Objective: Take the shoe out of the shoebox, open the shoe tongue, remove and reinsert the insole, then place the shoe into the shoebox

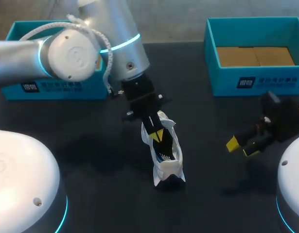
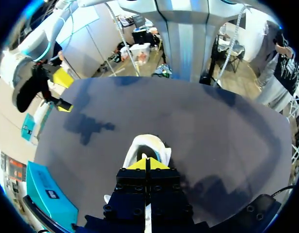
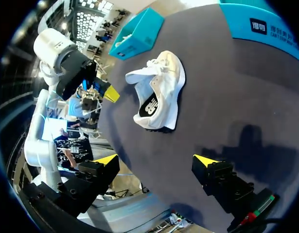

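Note:
A white shoe (image 1: 167,162) lies on the dark table between the two boxes, its mouth wide and a black insole (image 3: 149,109) showing inside. My left gripper (image 1: 157,135) hangs just above the shoe's front end, shut with its yellow tips pressed together and nothing between them; in the left wrist view the gripper (image 2: 148,163) has the shoe (image 2: 148,145) directly ahead of it. From the right wrist view the left gripper (image 3: 110,93) stands clear of the shoe (image 3: 161,90). My right gripper (image 1: 241,145) waits open off to the right, also (image 3: 156,160) well short of the shoe.
A teal shoebox (image 1: 215,73) with a brown cardboard floor stands at the back right. Another teal box (image 1: 18,30) sits at the back left, largely hidden by my left arm. Bare dark table lies between the shoe and my right gripper.

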`<state>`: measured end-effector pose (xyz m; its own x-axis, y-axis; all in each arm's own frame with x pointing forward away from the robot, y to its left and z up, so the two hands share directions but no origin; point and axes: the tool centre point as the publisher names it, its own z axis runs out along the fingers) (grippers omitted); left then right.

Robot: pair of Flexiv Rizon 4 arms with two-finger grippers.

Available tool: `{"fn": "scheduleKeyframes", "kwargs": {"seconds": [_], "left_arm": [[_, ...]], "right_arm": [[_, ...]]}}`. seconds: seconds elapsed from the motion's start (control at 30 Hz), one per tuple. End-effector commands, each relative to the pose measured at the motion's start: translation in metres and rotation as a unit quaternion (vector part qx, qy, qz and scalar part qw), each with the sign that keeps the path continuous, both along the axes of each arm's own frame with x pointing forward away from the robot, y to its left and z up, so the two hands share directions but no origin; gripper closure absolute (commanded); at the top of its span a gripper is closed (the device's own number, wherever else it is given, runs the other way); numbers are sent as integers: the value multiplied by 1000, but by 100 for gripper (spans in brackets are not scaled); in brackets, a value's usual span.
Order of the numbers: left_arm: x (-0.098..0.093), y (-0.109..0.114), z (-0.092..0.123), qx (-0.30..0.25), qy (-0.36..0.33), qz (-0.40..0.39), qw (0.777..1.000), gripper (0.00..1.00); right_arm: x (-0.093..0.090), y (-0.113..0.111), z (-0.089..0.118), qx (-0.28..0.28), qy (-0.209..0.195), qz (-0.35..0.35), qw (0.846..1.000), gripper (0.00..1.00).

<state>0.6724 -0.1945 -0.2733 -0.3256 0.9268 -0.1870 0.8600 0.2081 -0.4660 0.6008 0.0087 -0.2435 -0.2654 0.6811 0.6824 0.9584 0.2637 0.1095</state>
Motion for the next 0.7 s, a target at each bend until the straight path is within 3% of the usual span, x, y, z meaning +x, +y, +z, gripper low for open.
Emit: {"fn": "scheduleKeyframes", "kwargs": {"seconds": [0.03,0.37,0.7], "left_arm": [[5,-10,-5,78,14,-47,996,100],[9,-6,-13,127,23,-97,987,100],[16,-19,-24,181,6,-173,968,100]], "right_arm": [[-1,-8,8,-3,0,15,1000,0],[-2,-9,8,1,-1,18,1000,0],[-2,-9,8,1,-1,18,1000,0]]}}
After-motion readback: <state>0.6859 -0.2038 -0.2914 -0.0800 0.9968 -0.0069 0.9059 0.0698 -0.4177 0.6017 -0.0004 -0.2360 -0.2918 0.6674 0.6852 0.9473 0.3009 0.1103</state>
